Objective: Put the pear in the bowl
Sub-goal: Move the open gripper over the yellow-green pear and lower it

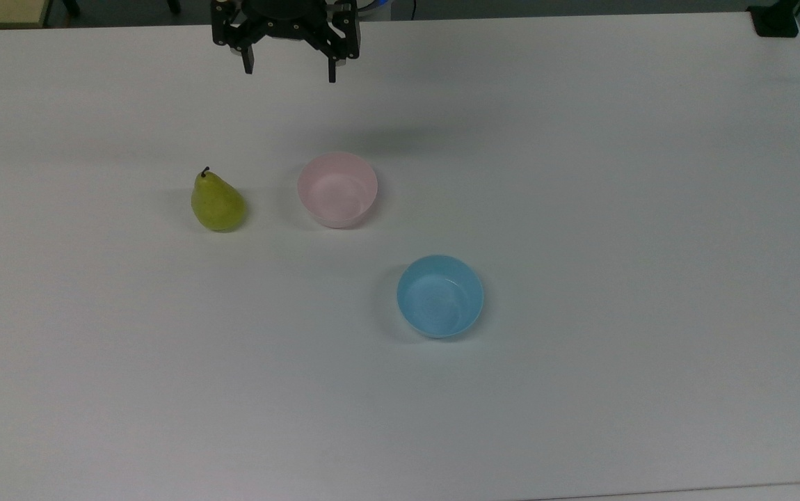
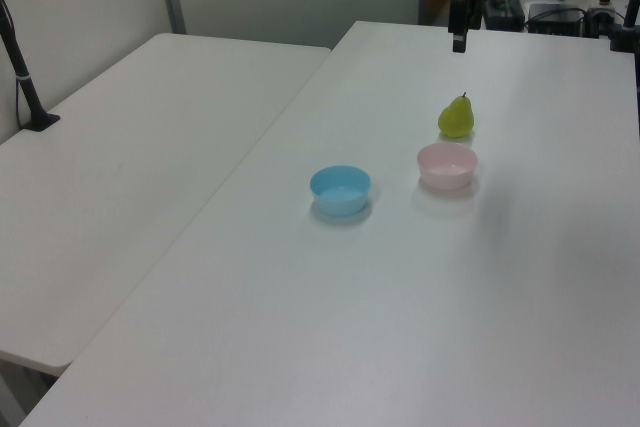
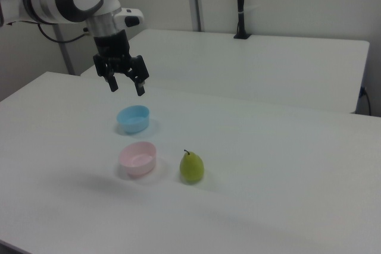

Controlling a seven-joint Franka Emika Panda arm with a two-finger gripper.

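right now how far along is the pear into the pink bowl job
Nothing is done yet: the pear stands upright on the table, beside the empty pink bowl and apart from it. In hand: nothing; the gripper hangs open above the table's far edge in the top view. Left: reach the pear, grasp it, lift it and set it in the pink bowl.

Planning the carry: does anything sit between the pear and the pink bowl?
Nothing visible. The small yellow-green pear and the round pale pink plastic bowl stand side by side on bare white table; the light blue bowl sits off that line.
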